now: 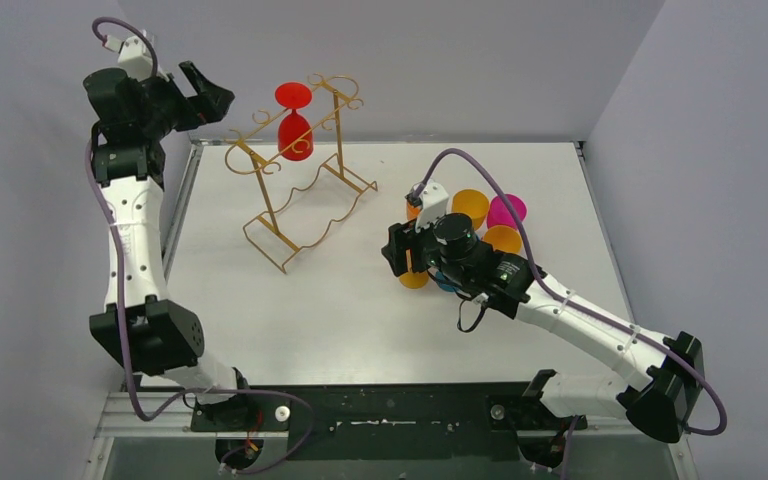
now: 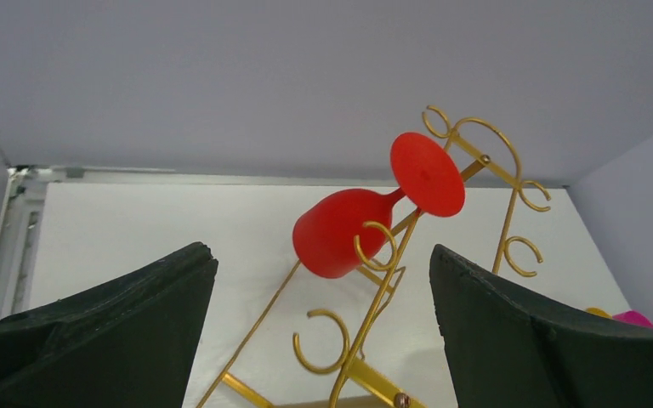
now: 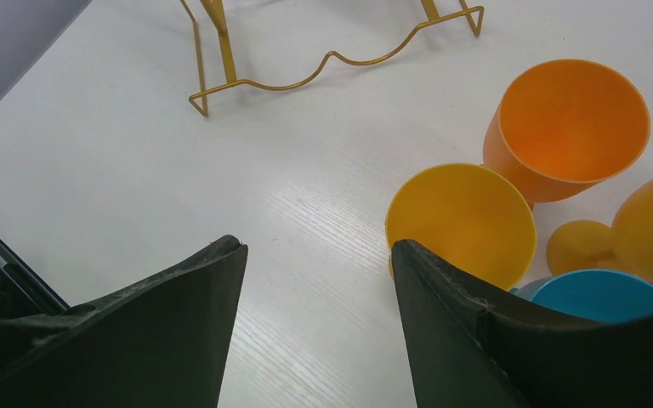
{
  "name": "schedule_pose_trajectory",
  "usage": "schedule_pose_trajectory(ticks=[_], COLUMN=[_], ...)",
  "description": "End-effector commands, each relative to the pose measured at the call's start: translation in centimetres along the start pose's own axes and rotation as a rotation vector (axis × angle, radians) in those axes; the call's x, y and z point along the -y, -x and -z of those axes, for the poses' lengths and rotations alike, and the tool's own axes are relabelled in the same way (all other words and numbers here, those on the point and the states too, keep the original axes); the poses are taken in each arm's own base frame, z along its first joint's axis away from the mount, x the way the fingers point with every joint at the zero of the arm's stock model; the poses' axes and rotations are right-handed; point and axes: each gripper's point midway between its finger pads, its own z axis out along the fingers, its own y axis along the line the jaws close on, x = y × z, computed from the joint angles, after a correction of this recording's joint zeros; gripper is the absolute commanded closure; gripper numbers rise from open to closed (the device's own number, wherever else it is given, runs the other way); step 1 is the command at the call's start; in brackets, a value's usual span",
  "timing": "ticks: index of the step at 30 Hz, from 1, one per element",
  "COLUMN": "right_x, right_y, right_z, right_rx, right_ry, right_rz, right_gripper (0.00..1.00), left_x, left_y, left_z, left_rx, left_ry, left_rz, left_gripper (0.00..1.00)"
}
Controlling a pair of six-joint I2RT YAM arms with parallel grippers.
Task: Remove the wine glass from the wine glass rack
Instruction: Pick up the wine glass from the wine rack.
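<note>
A red wine glass (image 1: 294, 122) (image 2: 349, 228) hangs upside down from the scroll hooks of the gold wire wine glass rack (image 1: 300, 190) (image 2: 374, 289) at the back left of the table. My left gripper (image 1: 208, 97) (image 2: 323, 255) is raised to the left of the rack, open wide and apart from the glass, which shows beyond its fingers. Over the middle right of the table my right gripper (image 1: 397, 250) (image 3: 319, 246) is open with only bare tabletop between its fingers, beside a yellow glass (image 3: 461, 221).
Several plastic glasses stand grouped by my right gripper: orange (image 3: 565, 127) (image 1: 470, 207), yellow, blue (image 3: 599, 293) and pink (image 1: 507, 210). The rack's wavy base rail (image 3: 332, 64) lies ahead of the right gripper. Grey walls close the back and sides.
</note>
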Motion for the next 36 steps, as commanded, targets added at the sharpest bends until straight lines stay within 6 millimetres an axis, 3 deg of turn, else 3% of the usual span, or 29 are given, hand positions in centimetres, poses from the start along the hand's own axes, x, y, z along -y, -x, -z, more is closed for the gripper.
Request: schedule_pose_trajectory(ticks=[1, 6, 11, 14, 18, 22, 31, 36], right_x=[-0.7, -0.5, -0.4, -0.2, -0.2, -0.1, -0.5, -0.5], right_y=[2.0, 2.0, 1.7, 1.5, 1.3, 0.6, 0.1, -0.2], right_z=[0.5, 0.6, 0.7, 0.6, 0.3, 0.2, -0.2, -0.3], right_rx=[0.071, 0.071, 0.063, 0.059, 0.033, 0.016, -0.006, -0.025], right_ry=[0.025, 0.018, 0.009, 0.002, -0.006, -0.009, 0.004, 0.003], right_rz=[-0.024, -0.039, -0.05, -0.054, -0.055, -0.061, -0.068, -0.065], right_gripper=[0.35, 0.35, 0.35, 0.35, 0.35, 0.35, 0.34, 0.34], left_x=[3.2, 4.0, 4.7, 5.7, 7.6, 7.7, 6.7, 7.2], left_y=[2.4, 2.3, 0.5, -1.7, -4.3, -4.1, -5.7, -5.4], left_z=[-3.0, -6.7, -10.0, -11.6, -13.2, -13.1, -13.2, -12.5], left_rx=[0.027, -0.016, -0.09, -0.126, -0.181, -0.172, -0.223, -0.208], left_ry=[-0.259, -0.385, -0.443, -0.469, -0.532, -0.538, -0.51, -0.528], left_rz=[-0.008, 0.034, 0.053, 0.063, 0.081, 0.092, 0.129, 0.119], left_gripper=[0.06, 0.08, 0.11, 0.13, 0.25, 0.27, 0.5, 0.65])
